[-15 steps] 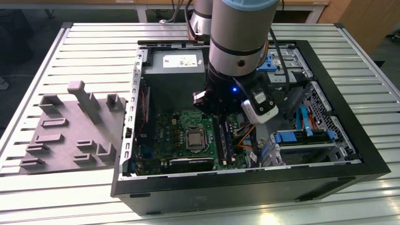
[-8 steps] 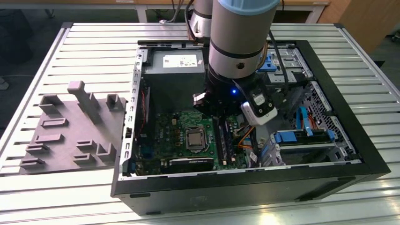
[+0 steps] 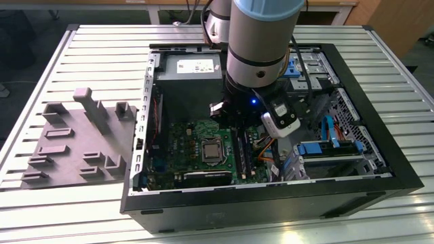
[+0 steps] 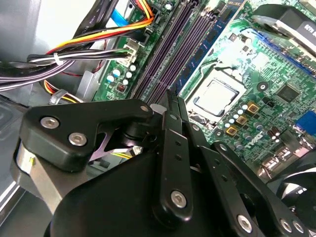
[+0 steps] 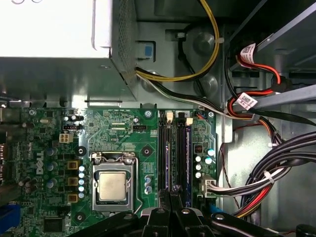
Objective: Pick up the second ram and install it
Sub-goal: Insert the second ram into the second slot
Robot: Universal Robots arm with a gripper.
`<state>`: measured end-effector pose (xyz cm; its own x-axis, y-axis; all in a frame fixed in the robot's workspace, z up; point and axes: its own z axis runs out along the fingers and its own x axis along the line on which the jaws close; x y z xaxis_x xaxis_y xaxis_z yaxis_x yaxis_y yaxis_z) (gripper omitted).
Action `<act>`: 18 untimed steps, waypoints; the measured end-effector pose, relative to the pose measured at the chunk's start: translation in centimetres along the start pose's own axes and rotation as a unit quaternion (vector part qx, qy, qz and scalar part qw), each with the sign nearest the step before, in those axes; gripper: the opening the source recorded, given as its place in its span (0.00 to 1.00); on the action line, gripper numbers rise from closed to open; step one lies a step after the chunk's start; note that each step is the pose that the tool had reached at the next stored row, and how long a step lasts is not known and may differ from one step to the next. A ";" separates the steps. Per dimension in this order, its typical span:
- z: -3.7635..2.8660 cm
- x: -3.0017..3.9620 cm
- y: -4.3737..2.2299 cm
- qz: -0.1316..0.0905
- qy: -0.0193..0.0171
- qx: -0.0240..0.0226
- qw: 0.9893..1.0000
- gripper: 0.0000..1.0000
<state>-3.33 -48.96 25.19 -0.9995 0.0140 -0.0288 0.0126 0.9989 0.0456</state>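
Over the open computer case (image 3: 400,175) on the slatted table (image 3: 101,46), the robot arm (image 3: 261,40) points straight down. Its gripper (image 3: 237,129) hangs low inside the case, right above the green motherboard (image 3: 186,137). The gripper's tip sits over one end of the long black slots (image 5: 175,153), which lie side by side next to the square silver chip (image 5: 112,186). The second ram (image 5: 188,158) looks to be the long thin board that stands on its edge in one of these slots. It has a bluish edge and sits on the side away from the chip. In the first wrist view the gripper (image 5: 172,197) is just beside the near end of this board, and the board runs straight away from it. In the second wrist view the gripper (image 4: 170,101) sits close to the same end of the board (image 4: 210,42), a little to one side of it. Whether the gripper touches the board cannot be told. The gripper is pinched shut. Bundles of coloured wires (image 5: 276,163) lie past the slots, on the far side from the chip. A big silver box (image 5: 59,44) fills the case beyond the motherboard. Outside the case, on the exterior view's left, a grey tray (image 3: 74,147) with raised blocks rests on the table, well apart from the gripper.
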 end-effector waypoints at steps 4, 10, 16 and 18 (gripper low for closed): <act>0.17 -0.07 -0.01 0.000 0.000 0.000 1.000 0.12; 0.35 -0.17 -0.01 0.000 0.000 0.000 1.000 0.12; 0.55 -0.23 -0.02 0.000 0.000 0.000 1.000 0.12; 0.61 -0.24 -0.02 0.000 0.000 0.000 1.000 0.12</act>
<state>-3.07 -48.96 24.59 -0.9995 0.0140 -0.0287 0.0127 0.9989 0.0456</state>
